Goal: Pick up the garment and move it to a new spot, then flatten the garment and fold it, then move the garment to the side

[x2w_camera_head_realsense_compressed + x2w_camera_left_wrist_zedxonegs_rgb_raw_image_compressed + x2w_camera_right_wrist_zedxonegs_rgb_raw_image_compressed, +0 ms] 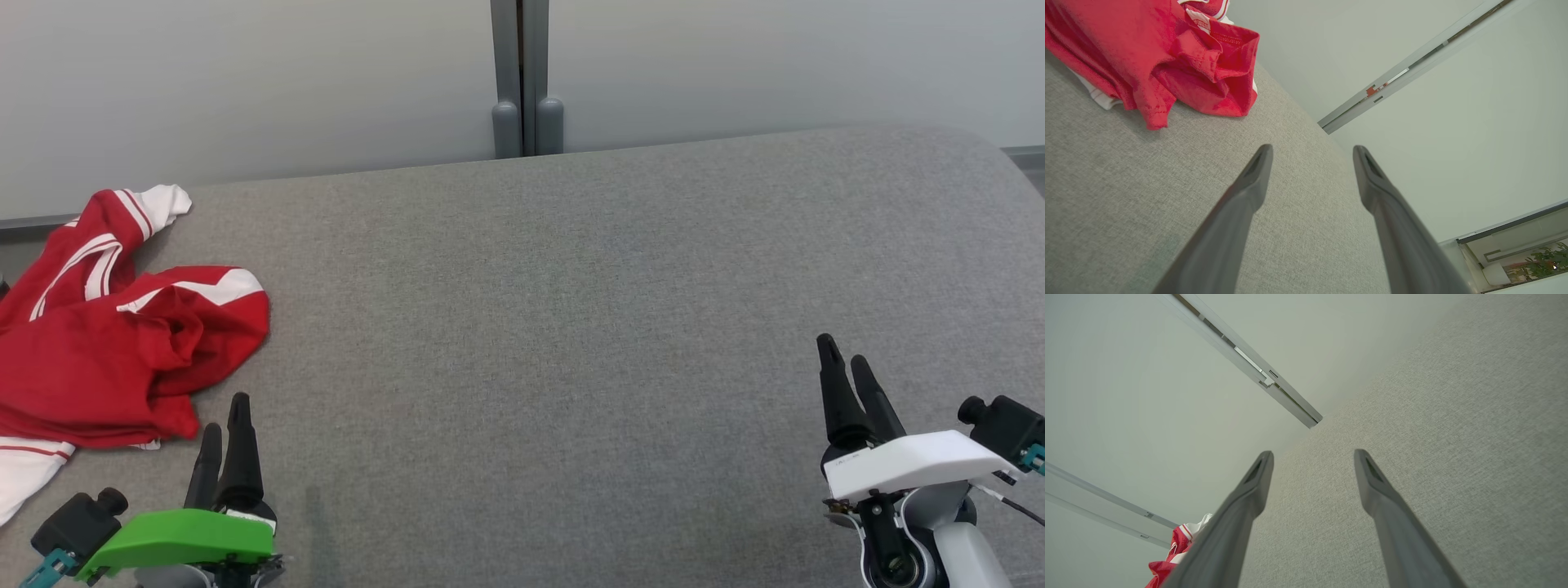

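Fingers of the left gripper: long, dark, spread wide, empty. Same on the right gripper: fingers wide apart, empty.

Surroundings. Broad grey woven-fabric surface, rounded at its far right corner. Behind it, pale grey wall panels, joined by a darker grey vertical post with two rounded feet at the surface's far edge. Left wrist view, lower right corner: small green potted plant behind a dark-framed opening.

Task's thing. Crumpled red garment with white stripes and white trim lies heaped at the left edge of the grey surface, partly cut off by the head view's left border. One striped sleeve reaches toward the far edge; a white part trails off at the near left.

In the way: only bare grey fabric between the left fingertips and the red garment, and between the two grippers.

Fingers again. Left gripper, under a green cover, sits low left in the head view, tips just beside the garment's near edge, apart from it. Whether the tips rest on the surface: no, they are above it. Right gripper, under a white cover, sits low right over bare fabric, well apart from the garment. In the right wrist view a scrap of the garment shows beside one finger.
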Available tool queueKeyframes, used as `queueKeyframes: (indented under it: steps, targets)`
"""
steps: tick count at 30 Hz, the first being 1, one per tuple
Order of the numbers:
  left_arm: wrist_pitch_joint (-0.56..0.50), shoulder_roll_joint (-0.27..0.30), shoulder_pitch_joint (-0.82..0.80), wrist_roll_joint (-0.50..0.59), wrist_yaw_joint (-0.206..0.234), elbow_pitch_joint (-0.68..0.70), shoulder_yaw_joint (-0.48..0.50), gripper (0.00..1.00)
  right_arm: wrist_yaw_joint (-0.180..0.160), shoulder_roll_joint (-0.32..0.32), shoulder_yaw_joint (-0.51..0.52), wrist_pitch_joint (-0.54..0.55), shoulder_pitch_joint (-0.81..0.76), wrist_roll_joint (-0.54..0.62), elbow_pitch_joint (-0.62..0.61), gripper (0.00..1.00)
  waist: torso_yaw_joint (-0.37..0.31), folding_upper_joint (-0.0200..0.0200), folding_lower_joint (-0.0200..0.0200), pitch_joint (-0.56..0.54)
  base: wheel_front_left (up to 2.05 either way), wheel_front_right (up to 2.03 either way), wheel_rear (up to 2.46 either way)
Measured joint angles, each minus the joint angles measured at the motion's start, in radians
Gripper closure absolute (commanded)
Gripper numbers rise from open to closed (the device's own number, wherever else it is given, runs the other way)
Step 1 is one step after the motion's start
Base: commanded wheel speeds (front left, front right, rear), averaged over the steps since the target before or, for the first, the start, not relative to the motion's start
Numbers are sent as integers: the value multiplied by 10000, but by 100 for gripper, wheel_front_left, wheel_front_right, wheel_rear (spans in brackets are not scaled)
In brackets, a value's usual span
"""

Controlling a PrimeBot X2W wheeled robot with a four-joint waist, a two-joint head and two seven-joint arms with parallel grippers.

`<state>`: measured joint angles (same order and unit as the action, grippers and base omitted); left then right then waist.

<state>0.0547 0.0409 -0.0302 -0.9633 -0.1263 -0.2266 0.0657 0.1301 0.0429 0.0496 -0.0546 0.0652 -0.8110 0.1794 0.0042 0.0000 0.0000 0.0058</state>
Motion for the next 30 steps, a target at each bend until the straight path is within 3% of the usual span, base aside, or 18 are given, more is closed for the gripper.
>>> queueKeyframes:
  steps: [30]
  targets:
    - [890,21,370,4314,0,500,-123,0,2,17,-261,-884,-12,4426,-155,0,61,0,0,21,0,0,0]
